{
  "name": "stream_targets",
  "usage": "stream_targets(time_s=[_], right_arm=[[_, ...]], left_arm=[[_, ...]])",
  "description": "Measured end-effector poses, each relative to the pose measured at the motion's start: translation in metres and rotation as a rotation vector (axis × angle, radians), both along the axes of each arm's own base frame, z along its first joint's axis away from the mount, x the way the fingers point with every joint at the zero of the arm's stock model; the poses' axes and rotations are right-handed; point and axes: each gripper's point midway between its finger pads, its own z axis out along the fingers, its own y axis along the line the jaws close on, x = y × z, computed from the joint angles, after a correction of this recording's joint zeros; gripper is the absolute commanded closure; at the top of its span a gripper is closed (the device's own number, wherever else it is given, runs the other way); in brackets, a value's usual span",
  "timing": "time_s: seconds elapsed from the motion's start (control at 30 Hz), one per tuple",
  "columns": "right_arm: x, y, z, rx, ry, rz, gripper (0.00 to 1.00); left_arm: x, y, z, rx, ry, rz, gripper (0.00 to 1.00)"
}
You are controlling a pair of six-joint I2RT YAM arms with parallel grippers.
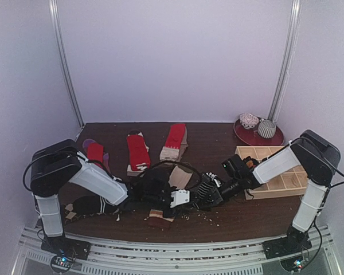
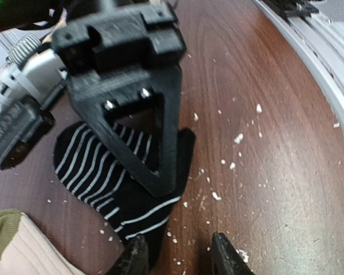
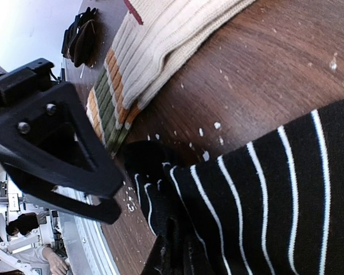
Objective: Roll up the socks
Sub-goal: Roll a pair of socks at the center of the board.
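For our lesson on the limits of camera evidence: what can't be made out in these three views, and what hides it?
Right gripper: open or shut unclear; left wrist view shows one finger, the black striped sock fills its own view, top view too small.
That sock's full length: cut by the right wrist view's edges.
Wooden tray: partly hidden by the right arm, top view.
Dark bundle by the left arm: small, shadowed, top view.

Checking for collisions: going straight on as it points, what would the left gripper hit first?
Likely the right fingers, then the black striped sock under them; depth is unclear.
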Motion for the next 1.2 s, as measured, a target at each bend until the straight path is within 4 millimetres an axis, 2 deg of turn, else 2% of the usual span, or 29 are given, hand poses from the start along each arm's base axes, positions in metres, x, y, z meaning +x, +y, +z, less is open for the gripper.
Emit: stream_targets(time_s=[0.23, 0.67, 0.77, 0.9, 1.0, 1.2], right_arm=[[-0.002, -0.002, 0.000, -0.001, 0.013, 0.018, 0.94], [-0.006, -0.003, -0.001, 0.014, 0.026, 0.041, 0.94], [-0.007, -0.003, -0.001, 0.018, 0.031, 0.042, 0.94], [-0.008, -0.003, 0.000, 0.022, 0.038, 0.044, 0.94], [-0.008, -0.004, -0.001, 0.020, 0.045, 0.044, 0.94], [-0.009, -0.005, 0.000, 0.020, 0.055, 0.043, 0.93]], left_arm=[[0.000, -0.001, -0.017, 0.027, -0.003, -0.014, 0.62], [0.012, -0.020, -0.005, -0.010, -0.052, -0.020, 0.63], [0.015, -0.028, -0.007, -0.010, -0.060, -0.025, 0.67], [0.016, -0.029, -0.022, 0.031, -0.041, -0.031, 0.73], [0.017, -0.032, -0.022, 0.052, -0.030, -0.031, 0.75], [0.016, -0.031, -0.024, 0.059, -0.017, -0.030, 0.86]])
